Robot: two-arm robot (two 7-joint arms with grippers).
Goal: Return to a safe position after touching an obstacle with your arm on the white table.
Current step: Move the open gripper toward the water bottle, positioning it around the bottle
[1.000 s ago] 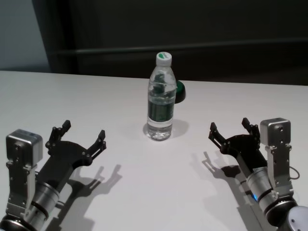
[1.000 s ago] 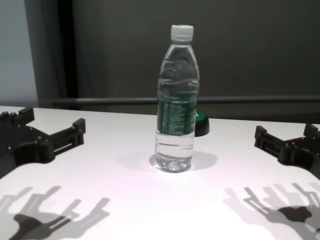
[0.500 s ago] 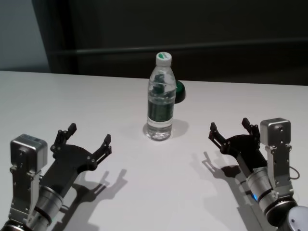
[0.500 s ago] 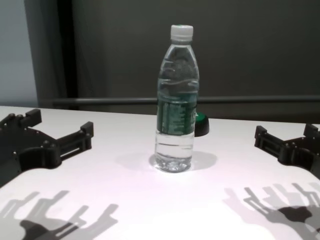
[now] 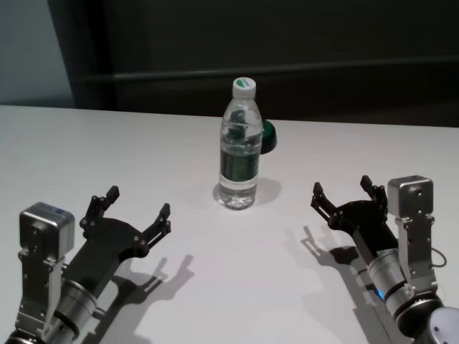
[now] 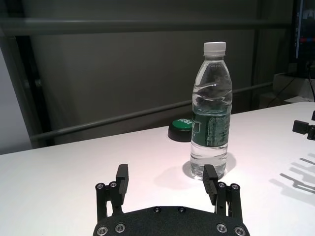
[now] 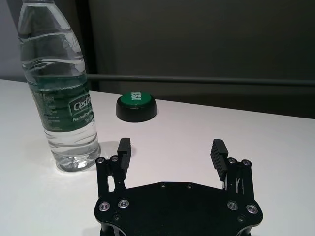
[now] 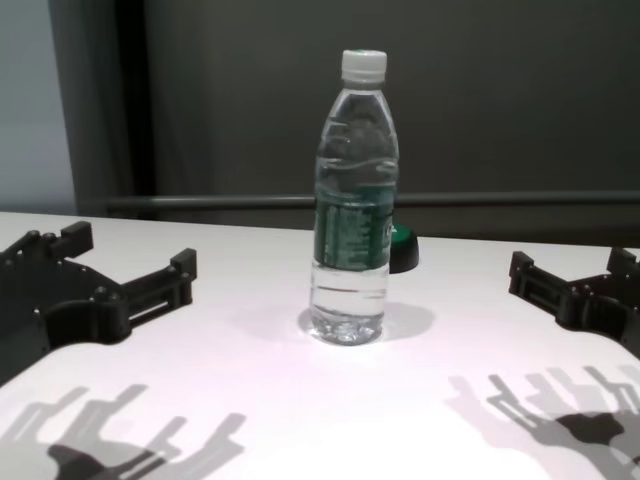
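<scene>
Dark wall panels back the white table (image 5: 143,143), whose matte top carries everything. Near its middle the water bottle (image 5: 239,147) stands upright, white-capped, with a green label band. Low at the near left, the left gripper (image 5: 129,218) hovers with fingers spread, grasping nothing; the right gripper (image 5: 343,193) mirrors it at the near right, likewise released. Just behind the bottle sits 1 green-topped black button (image 7: 136,106).

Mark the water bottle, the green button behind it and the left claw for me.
water bottle (image 5: 239,154): head view, on its dark green label.
green button (image 7: 136,98): right wrist view, on its green top.
left claw (image 5: 136,211): head view, midway between its open fingertips.
</scene>
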